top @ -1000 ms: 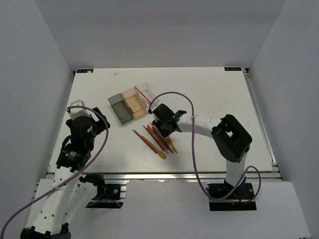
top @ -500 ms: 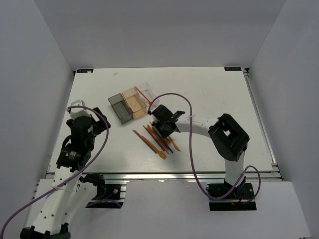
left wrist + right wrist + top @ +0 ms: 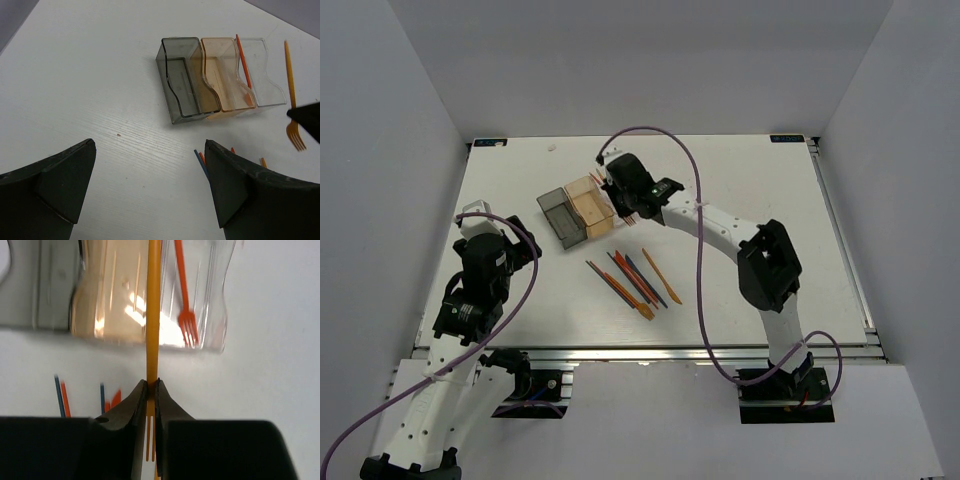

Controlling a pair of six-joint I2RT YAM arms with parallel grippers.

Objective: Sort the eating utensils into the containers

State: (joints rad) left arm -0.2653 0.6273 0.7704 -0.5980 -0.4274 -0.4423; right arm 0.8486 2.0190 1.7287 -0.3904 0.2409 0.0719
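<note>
- Pinching the orange fork near its tined end, your right gripper has both fingers clamped on the shaft. The tines stick out at 6 o'clock of the fingers and the handle runs off toward 12.
- In the right wrist view, that handle crosses the wall between the amber bin and the clear bin. You cannot tell from here whether it touches either one.
- The left wrist view shows the same fork at 3 o'clock of the clear bin and apart from it. A dark corner of the right gripper meets its shaft.
- There its long axis runs 12 to 6, with the handle up and the tines down.
- Only the top view shows you the loose utensils as a whole group on the table. They lie at 6 o'clock of the containers, well apart from the right gripper.
- Their long axes run roughly 10 to 4, and one orange piece lies beside them at about 11 to 5.
- A red fork lies in the clear bin, with its tines toward 6 in the right wrist view.
- Your left gripper is spread wide and holds nothing, hanging over the table at 8 o'clock of the grey bin.
</note>
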